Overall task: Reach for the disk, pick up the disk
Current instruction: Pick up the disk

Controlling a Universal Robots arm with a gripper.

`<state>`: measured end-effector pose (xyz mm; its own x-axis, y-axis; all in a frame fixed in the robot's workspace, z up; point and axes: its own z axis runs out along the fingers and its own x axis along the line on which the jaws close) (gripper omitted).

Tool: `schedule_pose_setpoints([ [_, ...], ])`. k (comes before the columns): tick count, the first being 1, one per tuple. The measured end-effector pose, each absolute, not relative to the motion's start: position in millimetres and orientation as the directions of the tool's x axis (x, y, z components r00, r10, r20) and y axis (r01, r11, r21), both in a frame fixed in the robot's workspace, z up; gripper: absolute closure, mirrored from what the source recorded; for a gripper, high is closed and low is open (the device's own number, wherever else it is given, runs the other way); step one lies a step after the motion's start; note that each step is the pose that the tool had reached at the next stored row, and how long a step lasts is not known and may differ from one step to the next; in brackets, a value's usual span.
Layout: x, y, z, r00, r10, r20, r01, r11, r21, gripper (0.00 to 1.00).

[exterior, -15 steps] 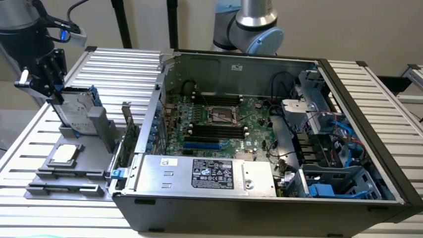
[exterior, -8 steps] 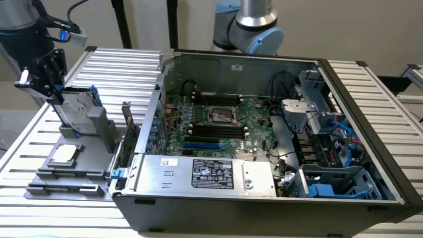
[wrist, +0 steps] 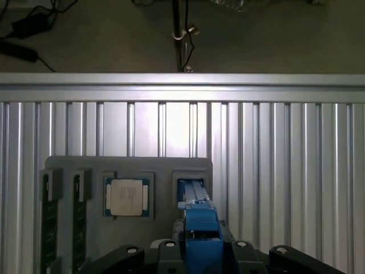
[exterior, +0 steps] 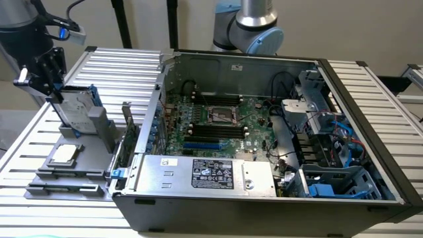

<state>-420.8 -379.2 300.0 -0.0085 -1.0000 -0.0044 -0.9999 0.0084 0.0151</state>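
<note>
1 gripper (exterior: 51, 93) pinches the top edge of the disk (exterior: 75, 111), a finger pressed on either side of its blue frame. The disk stands on edge, slightly tilted, with its lower end at a slot of the grey holder (exterior: 78, 174). It is near the chip (exterior: 64, 154), to the exterior view's left of the open case (exterior: 231, 64).

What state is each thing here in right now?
Disk: standing upright in a slot of the grey holder.
Claw: at the disk's top edge.
Chip: lying flat in a holder pocket.
Computer case: open, insides exposed.
</note>
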Motion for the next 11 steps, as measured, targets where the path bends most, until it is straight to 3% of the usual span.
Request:
schedule_pose_setpoints([
  [11, -421, -379, 346, -0.009, -1.000, -0.004, -1.000, 0.008, 0.015, 0.67],
])
